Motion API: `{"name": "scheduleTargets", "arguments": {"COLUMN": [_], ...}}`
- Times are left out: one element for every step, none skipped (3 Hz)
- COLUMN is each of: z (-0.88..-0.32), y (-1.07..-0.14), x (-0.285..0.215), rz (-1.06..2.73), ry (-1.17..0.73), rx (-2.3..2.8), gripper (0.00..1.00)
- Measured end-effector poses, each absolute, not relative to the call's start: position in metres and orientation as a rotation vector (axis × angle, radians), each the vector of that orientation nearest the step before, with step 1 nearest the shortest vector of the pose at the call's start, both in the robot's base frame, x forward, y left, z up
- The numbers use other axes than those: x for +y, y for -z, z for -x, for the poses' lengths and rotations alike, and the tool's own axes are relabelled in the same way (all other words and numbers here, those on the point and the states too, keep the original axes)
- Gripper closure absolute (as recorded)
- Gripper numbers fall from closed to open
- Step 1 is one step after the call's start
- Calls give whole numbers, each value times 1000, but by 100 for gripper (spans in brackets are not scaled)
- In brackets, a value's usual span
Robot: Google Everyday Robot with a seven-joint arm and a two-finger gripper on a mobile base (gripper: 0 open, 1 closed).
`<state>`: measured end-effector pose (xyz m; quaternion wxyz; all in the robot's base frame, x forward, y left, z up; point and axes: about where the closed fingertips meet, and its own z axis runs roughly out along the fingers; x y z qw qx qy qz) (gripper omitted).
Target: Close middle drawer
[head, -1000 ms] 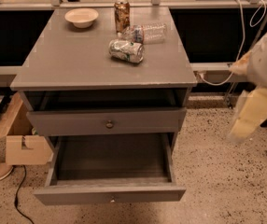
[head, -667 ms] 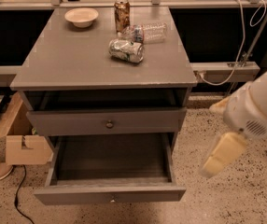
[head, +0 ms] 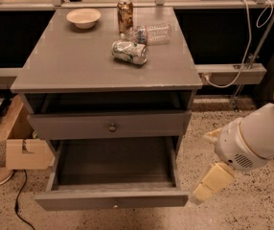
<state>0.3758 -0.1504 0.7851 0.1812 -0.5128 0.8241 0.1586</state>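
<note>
Grey bench (head: 70, 66) with drawers, seen from in front and above. The middle drawer (head: 110, 199) stands pulled far out, its empty interior exposed and its flat front, bearing a small pale knob, nearest the camera at the bottom of the view. Above it, the upper drawer (head: 79, 124) with a darker knob sits nearly flush with the frame. The pincer (head: 205, 188), a pale beige part at the end of the white arm (head: 252, 140), hangs low at the right, just beside the right-hand end of the middle drawer's front and at about the same height (contact between the two cannot be judged). The pincer is open; nothing is seen held in it. On the bench top: a pale bowl (head: 83, 17) at rear left, an upright can (head: 125, 14), a clear bottle (head: 151, 33) lying on its side, and a crushed can (head: 129, 51) lying in front of it. A cardboard box (head: 24, 150) rests on the speckled floor (head: 252, 205) at left.
</note>
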Motion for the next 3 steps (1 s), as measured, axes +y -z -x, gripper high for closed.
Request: {"name": "scheduleTargets", "arguments": {"z": [-377,-378,-377], "y": [-771,-728,-675], "x": [-149,-145,-141], "rz": [1442,1449,1505], "ry": [-485,-593,-697], "rx": [2318,2260,2171], "gripper": [0,0,0]}}
